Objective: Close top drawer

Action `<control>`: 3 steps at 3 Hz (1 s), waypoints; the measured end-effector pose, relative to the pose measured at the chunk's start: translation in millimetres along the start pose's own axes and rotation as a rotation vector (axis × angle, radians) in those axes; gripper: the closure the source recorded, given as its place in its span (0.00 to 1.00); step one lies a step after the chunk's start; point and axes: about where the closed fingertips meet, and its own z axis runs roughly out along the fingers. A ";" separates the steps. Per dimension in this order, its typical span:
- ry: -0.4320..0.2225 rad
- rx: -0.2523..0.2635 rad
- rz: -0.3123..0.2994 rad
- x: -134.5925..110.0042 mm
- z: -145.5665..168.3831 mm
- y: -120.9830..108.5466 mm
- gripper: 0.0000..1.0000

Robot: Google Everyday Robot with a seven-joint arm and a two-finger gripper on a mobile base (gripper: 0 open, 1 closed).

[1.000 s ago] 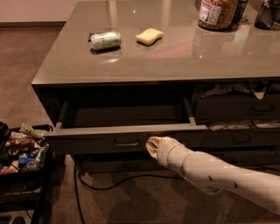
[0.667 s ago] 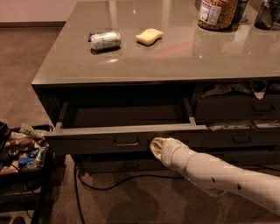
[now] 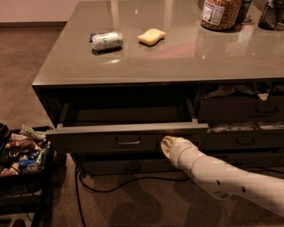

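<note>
The top drawer (image 3: 88, 141) is a wide dark grey drawer under the grey tabletop (image 3: 177, 57). It stands pulled out toward me, and its inside is dark. A small metal bail handle (image 3: 128, 141) sits at the middle of its front. My gripper (image 3: 167, 144) is at the end of the white arm that comes in from the lower right. It is right at the drawer front, just right of the handle and near the front's lower edge.
A crushed can (image 3: 106, 40), a yellow sponge (image 3: 151, 36) and a jar (image 3: 220, 12) stand on the tabletop. Narrower drawers with papers sticking out (image 3: 239, 111) are on the right. A black bin of snacks (image 3: 22, 148) stands at the left. A cable (image 3: 133, 181) lies on the carpet.
My gripper has moved a little to the right along the drawer front. The drawer itself has moved slightly inward.
</note>
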 end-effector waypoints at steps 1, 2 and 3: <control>0.017 0.046 -0.008 5.7 9.2 -13.5 1.00; 0.022 0.077 -0.019 5.3 18.2 -24.8 1.00; 0.019 0.088 -0.023 2.6 31.0 -28.9 1.00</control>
